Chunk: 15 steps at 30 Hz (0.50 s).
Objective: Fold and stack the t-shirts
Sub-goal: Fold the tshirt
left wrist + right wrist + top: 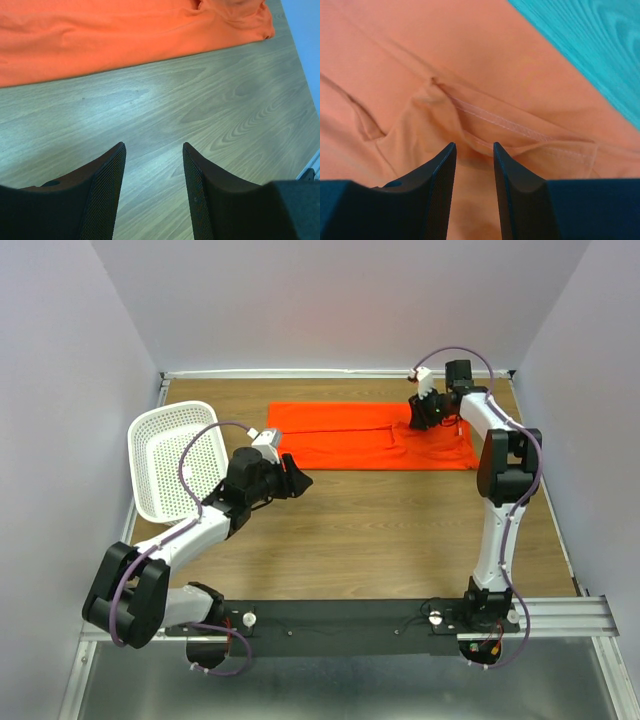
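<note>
The orange-red t-shirt (350, 435) lies flattened into a long band at the back of the wooden table. A folded sleeve with a stitched hem shows in the right wrist view. My right gripper (420, 418) is down over the shirt's right part. Its jaws (474, 145) stand apart, open, with the cloth (470, 50) bunched just ahead of the tips. My left gripper (298, 480) hovers in front of the shirt's left end. It is open (153, 146) over bare wood, and the shirt's near edge (125, 35) lies beyond its fingertips.
A white perforated basket (170, 455) leans tilted at the table's left side, next to the left arm. Walls close in the back and both sides. The metal mounting rail (400, 615) runs along the near edge. Bare wood (400, 530) lies between the shirt and the rail.
</note>
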Each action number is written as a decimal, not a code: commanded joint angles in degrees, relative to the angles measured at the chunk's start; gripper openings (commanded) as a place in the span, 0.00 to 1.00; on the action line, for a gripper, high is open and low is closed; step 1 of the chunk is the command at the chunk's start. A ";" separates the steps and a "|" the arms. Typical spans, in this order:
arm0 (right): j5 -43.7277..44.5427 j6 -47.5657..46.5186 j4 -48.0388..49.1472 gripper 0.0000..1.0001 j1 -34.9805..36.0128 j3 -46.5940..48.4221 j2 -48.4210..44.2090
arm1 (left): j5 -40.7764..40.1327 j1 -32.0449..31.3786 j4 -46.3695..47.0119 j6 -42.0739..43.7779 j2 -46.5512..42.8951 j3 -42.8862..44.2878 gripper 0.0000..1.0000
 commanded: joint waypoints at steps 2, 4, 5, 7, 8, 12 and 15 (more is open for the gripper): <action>2.27 -11.01 -1.97 0.43 1.80 0.07 -3.44 | 1.04 -0.21 2.08 -0.60 -1.02 -1.06 0.57; 2.36 -11.97 -2.06 0.43 2.23 0.34 -3.78 | 0.95 -0.21 2.08 -0.60 -1.28 -1.41 0.57; 2.79 -12.85 -2.06 0.43 2.67 0.25 -4.05 | 0.95 -0.21 2.08 -0.60 -1.28 -1.50 0.57; 5.07 -15.83 -2.15 0.44 3.37 -0.45 -4.58 | 0.95 -0.21 2.08 -0.51 -1.54 -1.67 0.57; 6.22 -16.97 -2.15 0.44 3.73 -1.15 -4.75 | 0.86 -0.21 2.08 -0.42 -1.63 -1.85 0.57; 12.28 -20.76 -2.23 0.44 5.13 -1.50 -3.79 | 0.95 -0.21 2.25 -0.34 -1.63 -2.38 0.57; 14.05 -21.38 -2.41 0.43 5.14 -0.45 -2.91 | 1.21 -0.21 2.69 -0.51 -1.54 -2.73 0.57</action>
